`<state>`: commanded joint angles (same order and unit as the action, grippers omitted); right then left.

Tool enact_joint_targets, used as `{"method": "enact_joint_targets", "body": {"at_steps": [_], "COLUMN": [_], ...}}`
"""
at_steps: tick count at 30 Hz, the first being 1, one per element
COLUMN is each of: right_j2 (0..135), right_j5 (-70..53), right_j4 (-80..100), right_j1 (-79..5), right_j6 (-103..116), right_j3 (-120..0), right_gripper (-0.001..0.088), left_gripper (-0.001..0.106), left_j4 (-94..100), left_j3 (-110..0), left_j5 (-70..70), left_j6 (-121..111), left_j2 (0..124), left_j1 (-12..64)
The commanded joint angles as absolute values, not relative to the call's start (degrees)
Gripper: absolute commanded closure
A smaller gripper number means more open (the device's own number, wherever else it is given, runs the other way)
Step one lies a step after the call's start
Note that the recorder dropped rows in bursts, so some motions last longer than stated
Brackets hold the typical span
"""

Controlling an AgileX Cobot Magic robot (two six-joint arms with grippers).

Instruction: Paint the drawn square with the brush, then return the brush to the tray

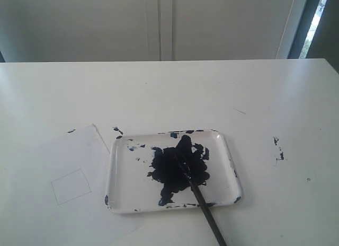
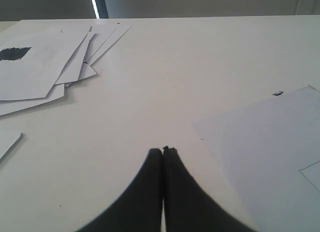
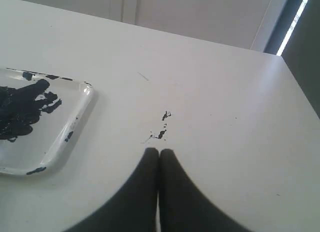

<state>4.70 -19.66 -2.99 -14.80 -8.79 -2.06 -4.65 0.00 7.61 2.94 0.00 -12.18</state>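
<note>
The white tray [image 1: 225, 166] lies near the table's front, a dark paint blotch [image 1: 177, 166] in its middle. The black brush [image 1: 204, 209] rests with its tip in the blotch and its handle over the tray's front rim. Left of the tray, a white paper sheet [image 1: 63, 156] carries the drawn square [image 1: 71, 186], blank. Neither gripper shows in the exterior view. My left gripper [image 2: 163, 150] is shut and empty above bare table beside the sheet [image 2: 265, 147]. My right gripper [image 3: 159, 151] is shut and empty, with the tray's rim [image 3: 80, 119] off to one side.
Paint flecks [image 1: 277, 149] mark the table right of the tray, also seen ahead of the right gripper as spots [image 3: 162, 126]. A loose stack of paper sheets [image 2: 55, 62], one with a dark painted patch [image 2: 14, 53], lies beyond the left gripper.
</note>
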Motion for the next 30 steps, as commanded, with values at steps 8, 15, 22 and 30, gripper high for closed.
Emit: {"method": "enact_joint_targets", "body": {"at_steps": [8, 15, 22, 30], "right_j2": [24.14, 30.89, 36.20, 44.22], "right_j5": [-19.62, -19.62, -18.91, -9.50], "right_j4": [-2.99, -2.99, -2.99, -2.99], "right_j1": [-14.80, -14.80, -14.80, -14.80], "right_j6": [-8.79, -8.79, -8.79, -8.79], "right_j3": [-12.33, -20.57, -28.11, -33.36], "right_gripper": [0.0868, 0.0868, 0.0868, 0.0868], "left_gripper": [0.105, 0.105, 0.105, 0.105], "left_j4": [-4.65, -4.65, -4.65, -4.65], "left_j3": [0.00, 0.00, 0.00, 0.00], "left_j5": [7.61, 7.61, 7.61, 7.61], "left_j6": [2.94, 2.94, 2.94, 2.94], "left_j2": [0.00, 0.00, 0.00, 0.00], "left_j1": [-12.18, -12.18, -12.18, -12.18]}}
